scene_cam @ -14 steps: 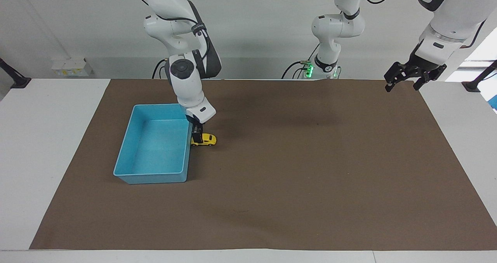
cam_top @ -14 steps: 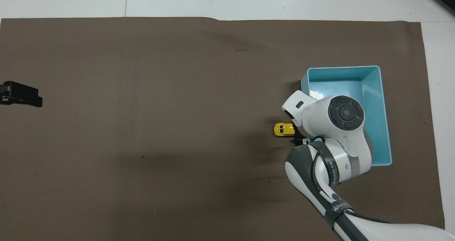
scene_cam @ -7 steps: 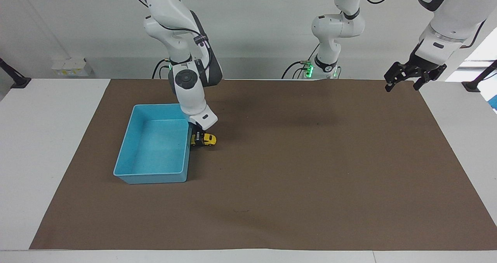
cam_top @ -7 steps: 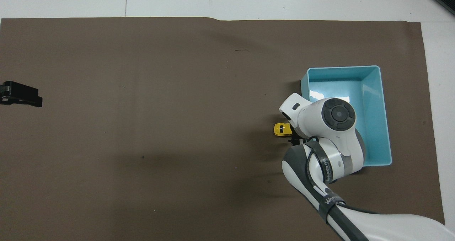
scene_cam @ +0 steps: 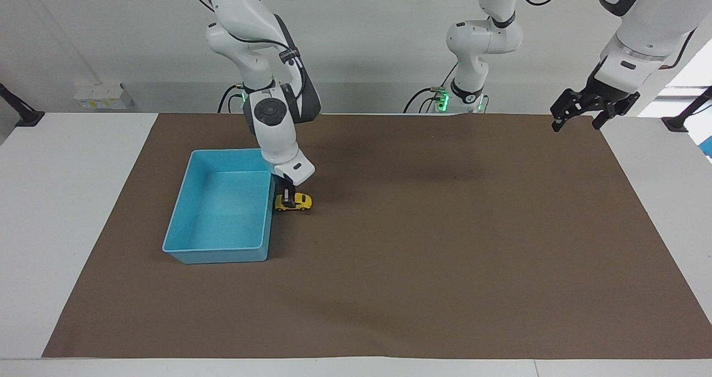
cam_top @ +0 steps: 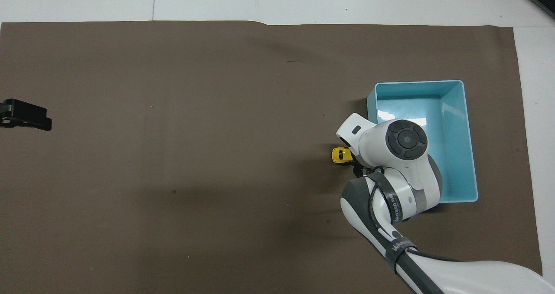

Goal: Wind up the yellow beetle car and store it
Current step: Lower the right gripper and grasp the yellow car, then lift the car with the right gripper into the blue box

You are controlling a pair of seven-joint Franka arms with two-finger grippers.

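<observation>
Down on the mat, the right hand [scene_cam: 287, 193] grips the yellow beetle car [scene_cam: 295, 202] beside the bin [scene_cam: 222, 253].

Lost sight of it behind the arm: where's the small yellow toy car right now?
The small yellow toy car sits on the brown mat beside the blue plastic bin, outside it, under the right gripper.

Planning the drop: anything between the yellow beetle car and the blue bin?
Only the blue bin's own side wall. The yellow beetle car sits on the mat right beside it, with the right claw down on the car.
</observation>
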